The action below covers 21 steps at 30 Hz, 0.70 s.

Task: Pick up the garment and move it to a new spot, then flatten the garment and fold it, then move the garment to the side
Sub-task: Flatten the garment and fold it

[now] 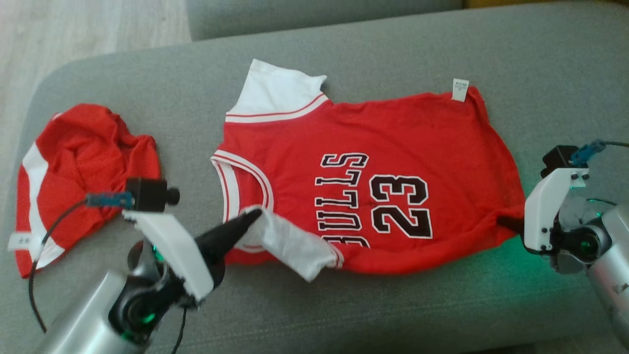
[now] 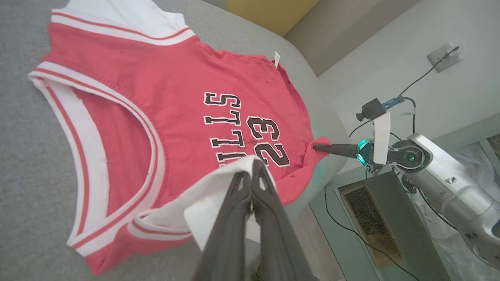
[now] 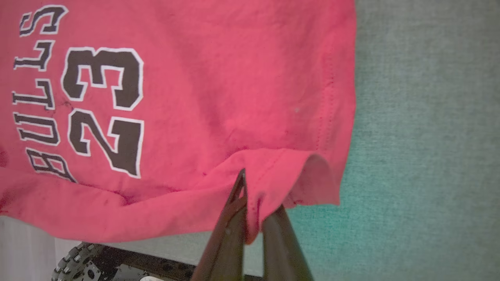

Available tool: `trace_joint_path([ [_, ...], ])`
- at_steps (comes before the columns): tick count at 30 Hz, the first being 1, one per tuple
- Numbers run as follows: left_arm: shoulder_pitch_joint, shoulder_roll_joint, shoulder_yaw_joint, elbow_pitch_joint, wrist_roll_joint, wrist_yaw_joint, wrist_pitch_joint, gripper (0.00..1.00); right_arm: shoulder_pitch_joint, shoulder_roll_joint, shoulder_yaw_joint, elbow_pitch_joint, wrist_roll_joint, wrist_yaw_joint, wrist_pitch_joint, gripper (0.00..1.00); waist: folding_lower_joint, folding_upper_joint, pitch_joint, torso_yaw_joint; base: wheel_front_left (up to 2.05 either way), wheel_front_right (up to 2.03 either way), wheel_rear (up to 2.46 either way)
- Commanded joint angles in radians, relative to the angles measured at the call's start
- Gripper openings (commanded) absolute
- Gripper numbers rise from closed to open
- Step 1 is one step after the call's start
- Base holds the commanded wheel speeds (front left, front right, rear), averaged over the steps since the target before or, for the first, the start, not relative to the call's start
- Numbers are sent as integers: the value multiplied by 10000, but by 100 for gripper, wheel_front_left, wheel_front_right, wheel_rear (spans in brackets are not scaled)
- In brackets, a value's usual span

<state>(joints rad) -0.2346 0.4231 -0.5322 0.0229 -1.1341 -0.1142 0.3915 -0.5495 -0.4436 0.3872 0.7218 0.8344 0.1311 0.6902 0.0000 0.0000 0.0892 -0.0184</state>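
The garment (image 1: 393,147) is a red jersey printed with black "BULLS 23", spread on the grey couch (image 1: 344,305) with white sleeves and white-trimmed neck toward the left. My left gripper (image 1: 253,216) is shut on the near white sleeve (image 1: 295,246), lifting it over the shirt's near edge; in the left wrist view its fingers (image 2: 252,187) pinch that white cloth (image 2: 211,207). At the right, my right gripper (image 1: 506,221) is shut on the hem's near corner (image 3: 273,171), the red fabric (image 3: 195,78) caught between its fingers (image 3: 234,210).
A second red and white garment (image 1: 73,167) lies crumpled at the couch's left end. The couch's front edge runs just below the jersey, and pale floor (image 1: 73,29) shows beyond the far left. Bare couch lies to the right (image 1: 565,73).
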Motion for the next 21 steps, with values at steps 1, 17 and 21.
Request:
trace_joint_path([
  [1, -856, 73, 539, -57, 110, -21, -136, 0, -385, -52, -38, -123, -90, -4, -239, 0, 0, 0, 194, -59, 0, 0, 0],
  [17, -2585, -571, 672, 2539, 739, 186, -858, 0, -1187, 386, -19, 784, -137, -4, -1406, 0, 0, 0, 919, -324, 0, 0, 0],
  [21, -2849, -690, 632, 3044, 934, 239, -1050, 0, -1430, 430, 57, 998, -168, -4, -1651, 0, 0, 0, 1045, -327, 0, 0, 0],
])
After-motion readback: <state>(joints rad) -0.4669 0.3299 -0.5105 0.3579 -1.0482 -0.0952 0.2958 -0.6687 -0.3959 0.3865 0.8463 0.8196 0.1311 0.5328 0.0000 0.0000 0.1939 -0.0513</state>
